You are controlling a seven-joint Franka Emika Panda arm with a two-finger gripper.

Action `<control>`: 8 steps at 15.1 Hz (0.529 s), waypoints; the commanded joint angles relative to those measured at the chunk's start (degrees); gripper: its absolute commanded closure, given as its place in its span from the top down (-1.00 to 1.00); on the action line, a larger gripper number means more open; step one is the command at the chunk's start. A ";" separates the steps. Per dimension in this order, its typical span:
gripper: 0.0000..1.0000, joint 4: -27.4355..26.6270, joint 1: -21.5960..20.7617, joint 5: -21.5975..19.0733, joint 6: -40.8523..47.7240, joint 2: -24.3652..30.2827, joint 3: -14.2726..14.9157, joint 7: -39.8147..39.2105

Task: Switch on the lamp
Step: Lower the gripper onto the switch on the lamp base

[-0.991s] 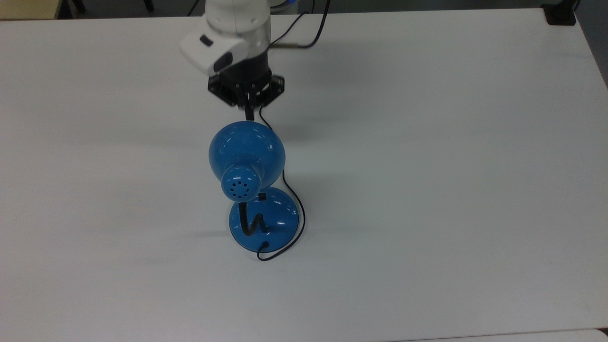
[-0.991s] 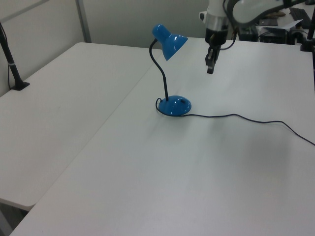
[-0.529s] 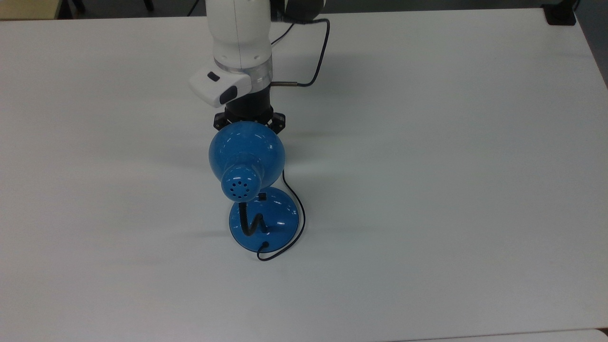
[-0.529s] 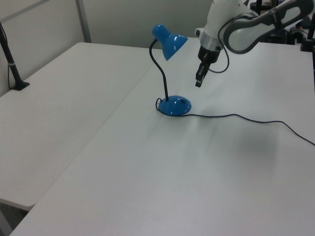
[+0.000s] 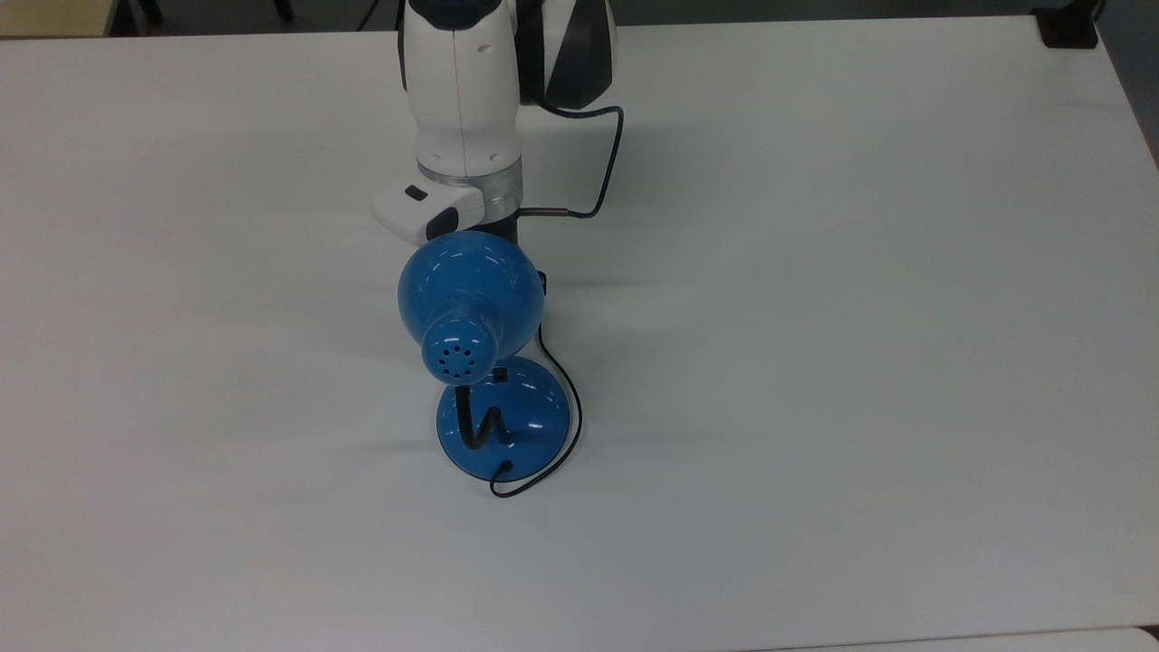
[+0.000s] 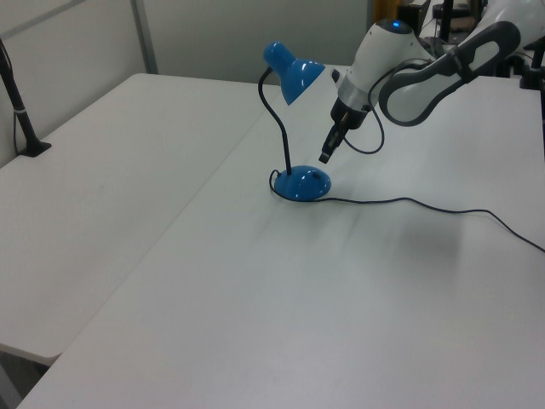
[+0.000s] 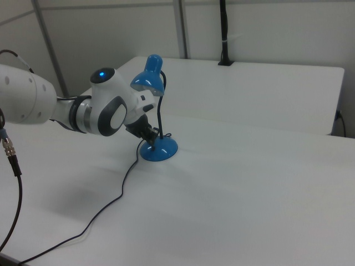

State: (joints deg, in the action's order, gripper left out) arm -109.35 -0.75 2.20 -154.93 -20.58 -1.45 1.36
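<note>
In the top view, the lamp stands near the middle of the white table. Its blue dome shade hangs over the table on the far side of the round base, with the vent holes facing up at the camera. The black switch sits on the base just below the shade's neck, and the thin cord loops around the base on the top view's right. The arm reaches in from the top edge; its wrist passes beneath the shade, which covers the gripper, so here I cannot tell how the fingers stand.

In the left view, the gripper points down and toward the left view's left, its tip hanging just above the base on the side opposite the gooseneck. The tip is near the base but apart from it, below the level of the shade. The fingers look pressed together into one dark tip. The cord trails off across the table to the left view's right.

In the right view, the arm's rounded joint stands at the right view's left of the lamp, and the dark gripper sits low beside the gooseneck, just over the base, under the shade.
</note>
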 commanded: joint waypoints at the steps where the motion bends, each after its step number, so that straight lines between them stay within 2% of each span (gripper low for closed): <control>1: -1.00 -0.52 -0.04 -0.35 -3.17 -1.13 -0.30 -1.10; 8: -1.00 -0.25 -0.04 0.26 -6.08 -2.89 -0.39 -1.36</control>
State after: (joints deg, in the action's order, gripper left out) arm -109.34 -0.82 2.22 -159.28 -23.11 -1.65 1.26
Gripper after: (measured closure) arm 0.991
